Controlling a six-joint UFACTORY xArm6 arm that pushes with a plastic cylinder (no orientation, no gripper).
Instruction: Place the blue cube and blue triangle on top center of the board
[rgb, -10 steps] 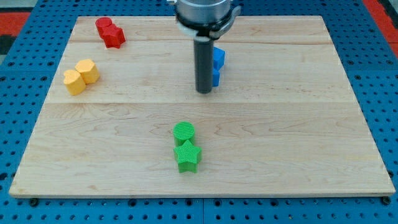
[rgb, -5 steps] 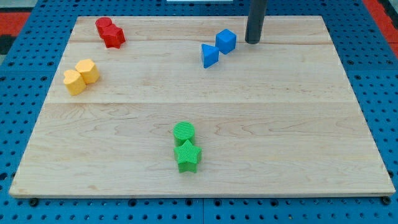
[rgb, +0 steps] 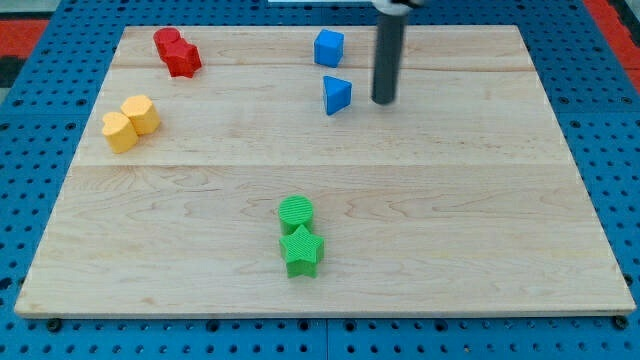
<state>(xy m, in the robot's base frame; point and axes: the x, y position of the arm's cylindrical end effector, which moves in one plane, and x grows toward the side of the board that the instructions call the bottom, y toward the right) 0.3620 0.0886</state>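
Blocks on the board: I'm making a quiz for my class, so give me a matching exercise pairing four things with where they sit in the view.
Things:
1. blue cube
2. green star
3. red blocks
4. my tip

Places:
A. top left corner of the board
B. just right of the blue triangle, apart from it
C. near the top edge, about centre
D. near the bottom, just below the green cylinder

Pairs: 1-C, 2-D, 3-A, 4-B
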